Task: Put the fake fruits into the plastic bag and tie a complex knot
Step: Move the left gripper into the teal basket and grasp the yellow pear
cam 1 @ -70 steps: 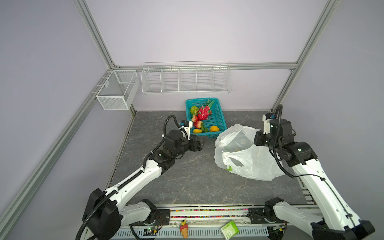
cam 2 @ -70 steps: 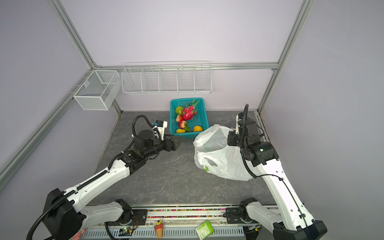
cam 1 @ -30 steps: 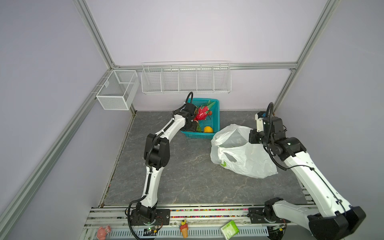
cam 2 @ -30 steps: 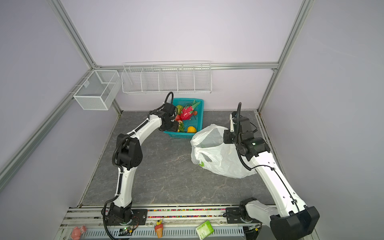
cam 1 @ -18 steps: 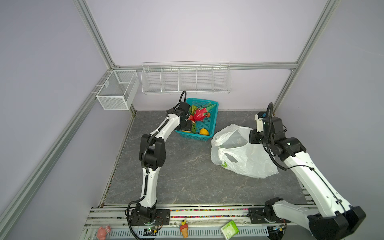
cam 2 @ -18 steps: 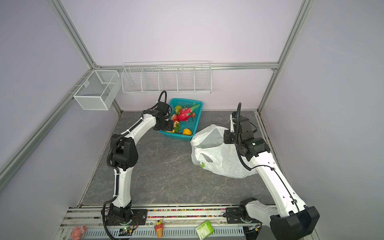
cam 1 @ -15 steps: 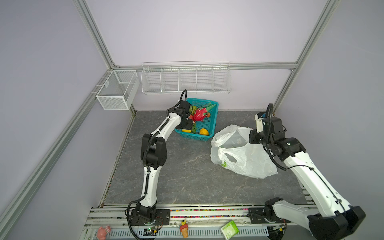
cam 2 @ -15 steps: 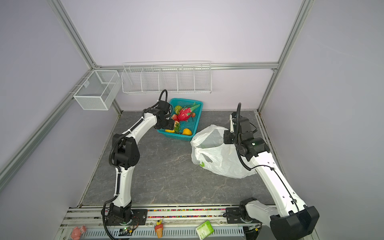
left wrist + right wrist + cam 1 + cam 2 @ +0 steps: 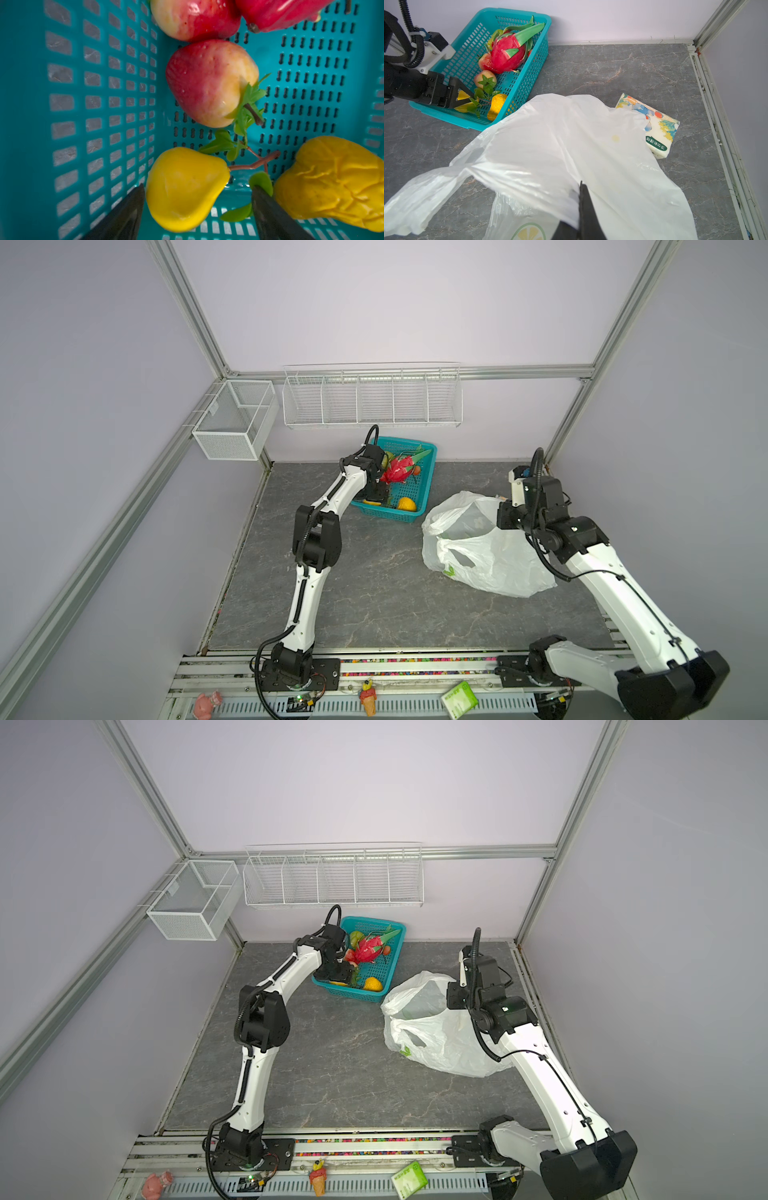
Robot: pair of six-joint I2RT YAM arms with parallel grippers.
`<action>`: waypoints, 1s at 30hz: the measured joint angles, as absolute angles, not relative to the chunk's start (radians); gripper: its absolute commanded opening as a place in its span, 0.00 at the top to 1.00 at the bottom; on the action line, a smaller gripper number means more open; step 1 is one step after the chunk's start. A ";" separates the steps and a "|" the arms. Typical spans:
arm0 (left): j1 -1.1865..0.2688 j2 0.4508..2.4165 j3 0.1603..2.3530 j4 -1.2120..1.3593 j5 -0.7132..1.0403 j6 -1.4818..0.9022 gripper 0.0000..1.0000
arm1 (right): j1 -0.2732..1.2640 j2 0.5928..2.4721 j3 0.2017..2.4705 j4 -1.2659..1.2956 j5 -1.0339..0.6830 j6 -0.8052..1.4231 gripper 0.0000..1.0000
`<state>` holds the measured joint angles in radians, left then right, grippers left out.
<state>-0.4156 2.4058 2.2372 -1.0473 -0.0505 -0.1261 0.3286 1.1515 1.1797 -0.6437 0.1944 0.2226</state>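
The fake fruits lie in a teal basket (image 9: 417, 485) at the back. A pink-red dragon fruit (image 9: 397, 470) (image 9: 506, 54) is on top, with red-and-yellow strawberries (image 9: 207, 83) below it. A crinkled orange fruit (image 9: 332, 182) and a smooth yellow fruit (image 9: 185, 187) lie near the front wall. My left gripper (image 9: 198, 188) (image 9: 376, 493) reaches down into the basket, open, one finger on each side of the yellow fruit. The plastic bag (image 9: 486, 560) (image 9: 571, 135) stands open on the right. My right gripper (image 9: 581, 185) is shut on its rim and holds it up.
A colourful packet (image 9: 652, 124) lies on the floor behind the bag, near the right rail. A white wire rack hangs on the back wall and a mesh box (image 9: 232, 423) on the left wall. An ice-cream cone figurine (image 9: 368, 693) and a green packet (image 9: 459, 699) sit on the front rail.
My left arm stretched from mid-floor into the basket, which slid left and turned. Its jaws are open around the yellow fruit. The right gripper kept hold of the bag.
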 measured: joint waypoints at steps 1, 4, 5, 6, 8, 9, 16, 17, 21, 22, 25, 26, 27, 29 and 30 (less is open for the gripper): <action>-0.416 2.410 2.243 -1.050 -0.048 -0.126 0.18 | 0.329 1.153 1.178 -0.641 0.194 0.223 0.93; -0.416 2.424 2.256 -1.053 -0.030 -0.126 0.18 | 0.329 1.158 1.173 -0.635 0.194 0.222 0.93; -0.416 2.428 2.258 -1.053 -0.020 -0.126 0.18 | 0.329 1.158 1.171 -0.634 0.194 0.221 0.93; -0.416 2.431 2.258 -1.053 -0.005 -0.126 0.18 | 0.329 1.159 1.169 -0.633 0.194 0.220 0.93; -0.415 2.434 2.258 -1.055 0.023 -0.126 0.18 | 0.329 1.160 1.166 -0.630 0.194 0.219 0.93; -0.415 2.434 2.258 -1.055 0.036 -0.126 0.18 | 0.329 1.161 1.165 -0.630 0.195 0.219 0.93; -0.427 2.463 2.297 -1.078 0.042 -0.116 0.17 | 0.329 1.162 1.164 -0.630 0.194 0.216 0.93; -0.428 2.473 2.311 -1.084 0.038 -0.114 0.17 | 0.329 1.162 1.164 -0.628 0.194 0.216 0.93; -0.433 2.510 2.349 -1.101 0.022 -0.107 0.18 | 0.329 1.162 1.158 -0.623 0.194 0.216 0.93; -0.433 2.517 2.350 -1.102 0.023 -0.104 0.20 | 0.329 1.162 1.156 -0.623 0.195 0.216 0.93; -0.433 2.532 2.351 -1.108 0.023 -0.100 0.23 | 0.329 1.162 1.155 -0.622 0.194 0.216 0.93; -0.433 2.533 2.351 -1.108 0.023 -0.099 0.23 | 0.329 1.162 1.155 -0.622 0.195 0.216 0.93; -0.433 2.534 2.351 -1.109 0.023 -0.099 0.24 | 0.329 1.162 1.155 -0.622 0.195 0.216 0.93; -0.433 2.534 2.351 -1.108 0.023 -0.099 0.25 | 0.329 1.162 1.155 -0.622 0.195 0.216 0.93; -0.433 2.534 2.351 -1.107 0.023 -0.099 0.27 | 0.329 1.162 1.155 -0.622 0.194 0.216 0.93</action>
